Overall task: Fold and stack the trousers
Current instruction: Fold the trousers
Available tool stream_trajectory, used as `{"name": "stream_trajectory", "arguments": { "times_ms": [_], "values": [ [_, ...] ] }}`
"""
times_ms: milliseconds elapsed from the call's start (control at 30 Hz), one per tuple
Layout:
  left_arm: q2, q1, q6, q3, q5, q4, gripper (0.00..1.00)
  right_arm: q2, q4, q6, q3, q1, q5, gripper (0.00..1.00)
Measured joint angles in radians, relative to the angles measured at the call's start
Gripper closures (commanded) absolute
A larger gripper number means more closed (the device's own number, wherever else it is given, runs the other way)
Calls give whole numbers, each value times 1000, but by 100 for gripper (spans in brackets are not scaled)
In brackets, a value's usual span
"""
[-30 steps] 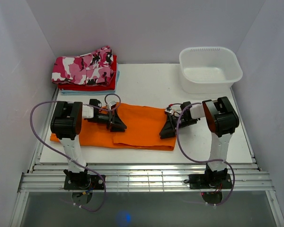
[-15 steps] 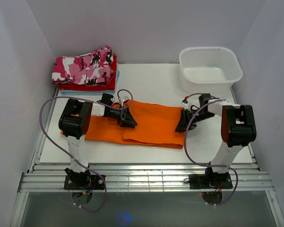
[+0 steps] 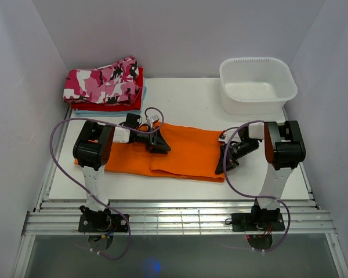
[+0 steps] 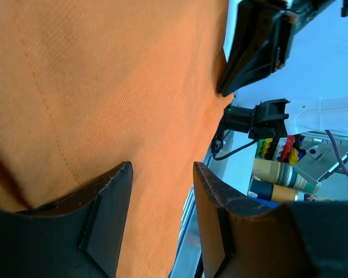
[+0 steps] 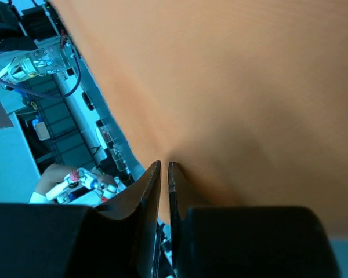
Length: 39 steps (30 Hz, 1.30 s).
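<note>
The orange trousers lie flat across the middle of the white table, long side running left to right, with a folded layer near the front. My left gripper rests low over their upper middle. In the left wrist view it is open, orange cloth spread beneath and between its fingers. My right gripper is at the trousers' right end. The right wrist view shows it shut, with the cloth's edge pinched at its tips.
A white tub stands at the back right. A stack of folded garments sits at the back left, a pink camouflage one on top of a red one. Walls close in on three sides.
The right gripper moved out to the trousers' right end and closed on the cloth. The left gripper slid right. The trousers shifted slightly right with them.
</note>
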<state>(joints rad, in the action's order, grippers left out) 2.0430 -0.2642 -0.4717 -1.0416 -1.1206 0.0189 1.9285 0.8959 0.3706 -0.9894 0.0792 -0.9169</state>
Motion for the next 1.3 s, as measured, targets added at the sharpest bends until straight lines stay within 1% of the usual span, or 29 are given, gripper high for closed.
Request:
{"name": "stream_trajectory", "arguments": {
  "times_ms": [33,67,167,300,400,567,700,800,833,900,933,967,1000,1033,1100,1133,1233,1267,1300],
  "values": [
    [5,0,-10,0,1,-16,42,32,8,-2,-20,4,13,87],
    [10,0,-18,0,0,-29,42,58,16,-2,-37,9,25,92],
    [27,1,-53,-1,-15,-62,41,120,49,32,-95,24,67,92],
    [36,3,-82,-2,-21,-87,41,114,77,17,-129,31,159,92],
    [58,6,-107,-19,-33,-109,43,107,100,-9,-166,23,232,92],
    [114,-11,-124,-104,-40,-124,43,64,82,-22,-229,-48,365,92],
    [131,-32,-122,-153,-15,-138,38,16,21,21,-261,-139,473,92],
    [122,-46,-120,-161,-10,-154,31,-32,-32,95,-266,-201,546,92],
    [111,-48,-113,-160,-7,-150,27,-48,-41,117,-266,-214,555,92],
    [82,-48,-87,-160,11,-126,21,-104,-55,158,-266,-244,562,82],
    [60,-46,-66,-160,22,-107,17,-142,-58,170,-266,-256,557,69],
    [35,-43,-44,-160,35,-85,11,-190,-63,179,-266,-264,547,30],
    [3,-39,-19,-160,47,-59,3,-241,-67,184,-265,-272,528,12],
    [-35,-34,6,-159,61,-31,2,-296,-77,185,-265,-288,507,5],
    [-119,-18,57,-158,90,18,2,-398,-114,173,-264,-314,462,10],
    [-182,-2,93,-158,119,46,2,-437,-132,167,-264,-336,436,10],
    [-332,68,159,-155,182,89,2,-454,-159,144,-267,-391,377,10],
    [-377,109,171,-153,190,98,2,-426,-158,135,-275,-406,356,3],
    [-412,155,181,-151,192,107,2,-381,-158,121,-288,-416,332,0]
  ]
}}
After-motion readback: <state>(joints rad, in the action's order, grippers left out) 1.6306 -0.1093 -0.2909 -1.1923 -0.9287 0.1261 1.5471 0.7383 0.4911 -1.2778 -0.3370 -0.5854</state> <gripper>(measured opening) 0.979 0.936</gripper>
